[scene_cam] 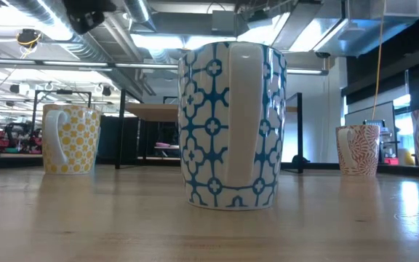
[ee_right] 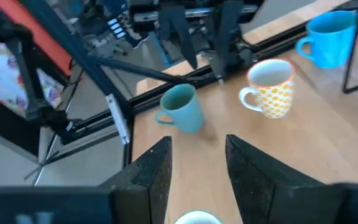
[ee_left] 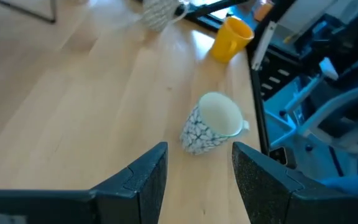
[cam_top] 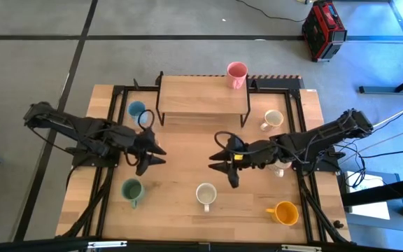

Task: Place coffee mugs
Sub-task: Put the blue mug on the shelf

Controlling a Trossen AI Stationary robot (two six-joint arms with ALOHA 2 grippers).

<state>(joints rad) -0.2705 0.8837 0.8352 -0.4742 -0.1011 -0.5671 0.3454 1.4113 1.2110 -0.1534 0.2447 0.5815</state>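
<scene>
Pale wooden surface is seen from above: the left tool, fingers parted and empty, is held between a blue mug and green mug; the right tool, likewise released, is poised near a cream mug, an orange mug at far right.

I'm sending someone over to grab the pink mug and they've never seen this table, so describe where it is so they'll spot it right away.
Find the low wooden shelf on black wire legs standing at the far middle of the wooden table. The pink ceramic mug stands on top of that shelf at its right end. It is the only pink mug and the only one raised off the tabletop; the others all sit down on the table.
</scene>
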